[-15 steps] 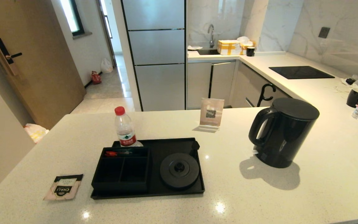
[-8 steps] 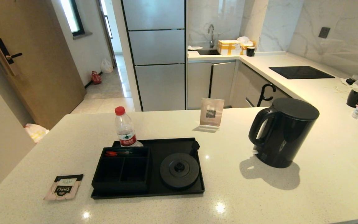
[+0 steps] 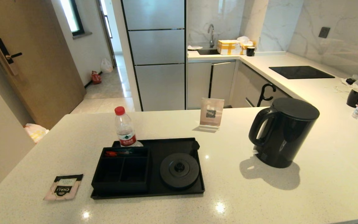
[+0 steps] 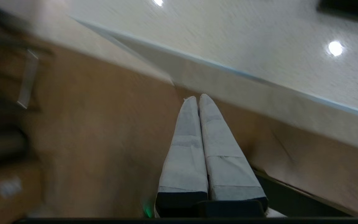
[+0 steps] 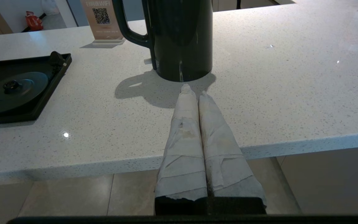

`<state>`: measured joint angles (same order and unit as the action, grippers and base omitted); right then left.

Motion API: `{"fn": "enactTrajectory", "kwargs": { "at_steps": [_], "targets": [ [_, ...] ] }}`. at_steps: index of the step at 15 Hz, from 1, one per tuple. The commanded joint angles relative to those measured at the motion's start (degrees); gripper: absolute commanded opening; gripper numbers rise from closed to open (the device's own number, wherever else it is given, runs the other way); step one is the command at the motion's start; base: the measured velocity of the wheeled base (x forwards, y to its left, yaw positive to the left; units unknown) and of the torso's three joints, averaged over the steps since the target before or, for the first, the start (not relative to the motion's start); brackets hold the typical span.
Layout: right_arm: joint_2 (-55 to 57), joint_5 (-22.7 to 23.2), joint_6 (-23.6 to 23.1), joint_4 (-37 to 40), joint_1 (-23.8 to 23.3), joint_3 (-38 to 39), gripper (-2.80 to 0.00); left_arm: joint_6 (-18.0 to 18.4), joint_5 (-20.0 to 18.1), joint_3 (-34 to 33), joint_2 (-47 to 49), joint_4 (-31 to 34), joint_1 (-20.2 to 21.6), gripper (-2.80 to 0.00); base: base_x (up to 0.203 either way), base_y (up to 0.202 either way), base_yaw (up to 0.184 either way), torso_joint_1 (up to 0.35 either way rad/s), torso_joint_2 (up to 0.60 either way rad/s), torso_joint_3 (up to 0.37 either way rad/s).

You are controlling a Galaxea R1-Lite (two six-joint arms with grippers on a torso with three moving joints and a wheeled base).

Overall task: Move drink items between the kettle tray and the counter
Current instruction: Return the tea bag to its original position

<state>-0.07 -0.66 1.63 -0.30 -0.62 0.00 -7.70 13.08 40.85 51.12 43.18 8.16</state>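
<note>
Take the kettle tray [image 3: 197, 186] as your landmark on the counter [image 3: 322, 186]; nothing here is in hand yet.

The electric kettle [image 3: 283, 132] stands upright on the counter well to the right of the tray, its loop handle turned toward the tray. You should expect it to be the heavy, rigid item, with a smooth rounded body that wide fingers would likely slip on; the handle looks like your only sound hold. The round kettle base [image 3: 179, 170] on the tray's right half is bare.

The CHALI tea sachet [image 3: 63, 186] lies flat on the counter just left of the tray. Judge it light and limp; you would pinch it by one edge. The compartment box [image 3: 121, 183] sits in the tray's left half.

Your right gripper [image 5: 194, 90] hovers off the counter's near edge, pointing at the kettle, fingers pressed together. Your left gripper [image 4: 197, 99] hangs off the counter edge, higher than the top, fingers together too.
</note>
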Motion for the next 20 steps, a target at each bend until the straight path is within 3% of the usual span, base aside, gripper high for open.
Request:
{"fn": "enactTrajectory", "kwargs": {
  "at_steps": [1,4,7,11,12,14,16,20],
  "targets": [
    [0.1,0.0,0.0,0.0,0.0,0.0,-2.80,-2.8,-4.1,0.6,16.3,-0.9,0.8,-2.80,0.000,0.000,0.000,0.000,0.00,0.000],
    [0.1,0.0,0.0,0.0,0.0,0.0,-2.80,-6.5,-8.3,1.7,23.8,-3.7,1.7,-2.80,0.000,0.000,0.000,0.000,0.00,0.000],
    [0.1,0.0,0.0,0.0,0.0,0.0,-2.80,-6.9,-8.8,3.6,27.1,-6.4,3.0,-2.80,0.000,0.000,0.000,0.000,0.00,0.000],
    [0.1,0.0,0.0,0.0,0.0,0.0,-2.80,-7.3,-10.2,11.9,48.3,-11.3,8.5,-2.80,0.000,0.000,0.000,0.000,0.00,0.000],
    [0.1,0.0,0.0,0.0,0.0,0.0,-2.80,-7.4,-10.2,14.1,51.7,-12.3,10.1,0.00,0.000,0.000,0.000,0.000,0.00,0.000],
    [0.1,0.0,0.0,0.0,0.0,0.0,-2.80,-7.4,-9.9,16.8,55.9,-14.8,12.5,0.00,0.000,0.000,0.000,0.000,0.00,0.000],
    [0.1,0.0,0.0,0.0,0.0,0.0,-2.80,-7.4,-6.7,17.4,59.3,-19.5,13.1,0.00,0.000,0.000,0.000,0.000,0.00,0.000],
    [0.1,0.0,0.0,0.0,0.0,0.0,-2.80,-6.8,-6.7,17.8,60.2,-21.6,12.4,0.00,0.000,0.000,0.000,0.000,0.00,0.000]
  ]
}}
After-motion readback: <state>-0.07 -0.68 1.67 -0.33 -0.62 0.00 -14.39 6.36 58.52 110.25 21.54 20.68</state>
